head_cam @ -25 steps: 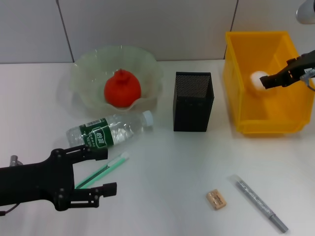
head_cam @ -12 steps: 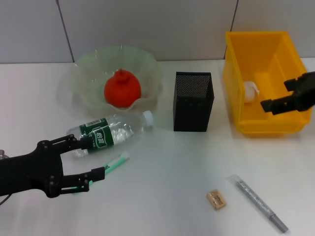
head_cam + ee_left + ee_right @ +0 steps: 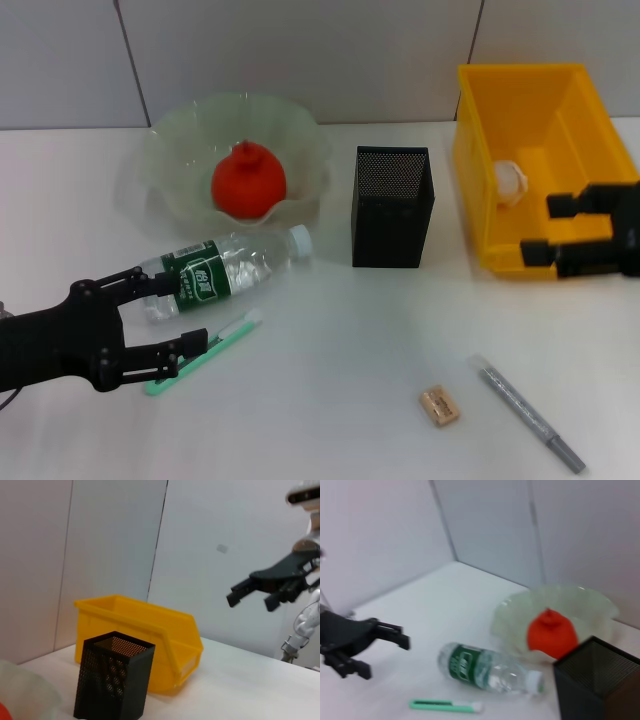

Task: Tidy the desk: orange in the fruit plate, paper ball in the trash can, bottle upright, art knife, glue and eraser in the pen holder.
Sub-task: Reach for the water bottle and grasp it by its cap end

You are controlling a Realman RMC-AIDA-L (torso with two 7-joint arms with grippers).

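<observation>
Hovering low over the table (image 3: 330,400), the left end effector (image 3: 185,318) is spread wide open, holding nothing; the base of the lying water bottle (image 3: 222,270) sits below and beyond its fingertips and the green art knife (image 3: 205,352) lies just under its lower finger. The right end effector (image 3: 545,228) is also open and empty, raised in the air, clear of the front wall of the yellow trash bin (image 3: 500,215).

Head view only: the paper ball (image 3: 511,182) inside the bin, just beyond the right end effector, against the bin's inner wall; the eraser (image 3: 439,405) and the grey glue pen (image 3: 528,414) on the table, well apart from both end effectors, the eraser just beside the pen's far end.

Left wrist view shows the black mesh pen holder (image 3: 112,682) standing in front of the bin (image 3: 150,645), with the right end effector (image 3: 250,596) raised and open farther off; the bin's contents are hidden there. Right wrist view shows the orange (image 3: 550,632) in the pale green fruit plate (image 3: 520,615), the bottle (image 3: 487,669) on its side with cap toward the pen holder (image 3: 597,682), the art knife (image 3: 445,706) near it, and the left end effector (image 3: 382,647) open beyond the bottle's base. Pen holder interior looks empty in the head view (image 3: 392,205).
</observation>
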